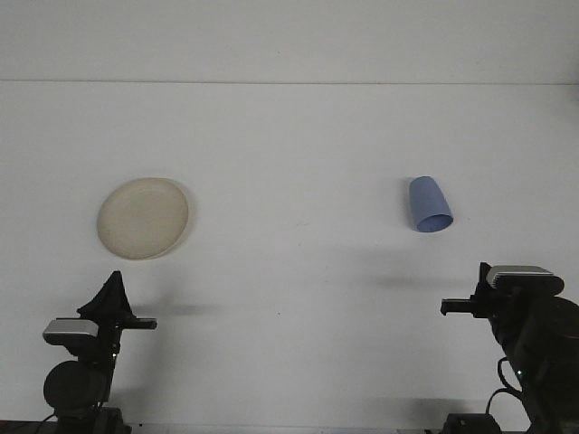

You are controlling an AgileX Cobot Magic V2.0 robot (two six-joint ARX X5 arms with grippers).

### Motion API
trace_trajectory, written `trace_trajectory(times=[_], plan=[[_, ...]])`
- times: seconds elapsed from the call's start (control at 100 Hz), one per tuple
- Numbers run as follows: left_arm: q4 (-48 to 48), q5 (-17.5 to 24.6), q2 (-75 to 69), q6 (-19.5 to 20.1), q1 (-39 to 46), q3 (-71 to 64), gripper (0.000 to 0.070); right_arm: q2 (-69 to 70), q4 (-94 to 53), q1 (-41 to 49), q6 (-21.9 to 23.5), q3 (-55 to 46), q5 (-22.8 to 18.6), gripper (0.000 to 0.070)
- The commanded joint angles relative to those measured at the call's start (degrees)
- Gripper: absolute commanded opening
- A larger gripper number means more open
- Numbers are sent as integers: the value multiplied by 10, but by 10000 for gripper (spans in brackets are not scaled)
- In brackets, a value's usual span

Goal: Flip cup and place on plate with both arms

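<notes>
On the table's right half the blue cup (429, 204) lies on its side, mouth toward the robot, well apart from the cream plate (144, 217). It looks light, stiff plastic (likely slippery, apt to roll); grip across the wall near the rim. Both grippers are closed.

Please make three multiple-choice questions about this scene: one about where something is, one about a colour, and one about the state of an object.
1. Where is the plate compared with the cup?
A. To its left
B. To its right
C. Under it

2. What colour is the cup?
A. Red
B. Blue
C. Green

3. How is the cup placed?
A. Standing on the plate
B. Held in the right gripper
C. Lying on its side on the table

Answers:
1. A, the plate is on the left half of the table, the cup on the right half.
2. B, its whole body is light blue.
3. C, its open mouth points sideways toward the camera, apart from both arms.
</notes>
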Motion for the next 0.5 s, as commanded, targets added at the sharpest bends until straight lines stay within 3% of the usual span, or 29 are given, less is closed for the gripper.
trace_trajectory(times=[0.0, 0.14, 0.19, 0.27, 0.32, 0.49], plan=[[7, 1, -1, 7, 0, -12, 11, 4, -2, -1, 3, 9, -1, 4], [7, 1, -1, 7, 0, -12, 11, 4, -26, -1, 3, 9, -1, 32], [7, 1, -1, 7, 0, -12, 11, 4, -37, -1, 3, 9, -1, 133], [7, 1, -1, 7, 0, -12, 11, 4, -51, -1, 3, 9, 0, 354], [7, 1, -1, 7, 0, -12, 11, 4, -56, -1, 3, 9, 0, 441], [7, 1, -1, 7, 0, -12, 11, 4, -60, -1, 4, 9, 0, 463]])
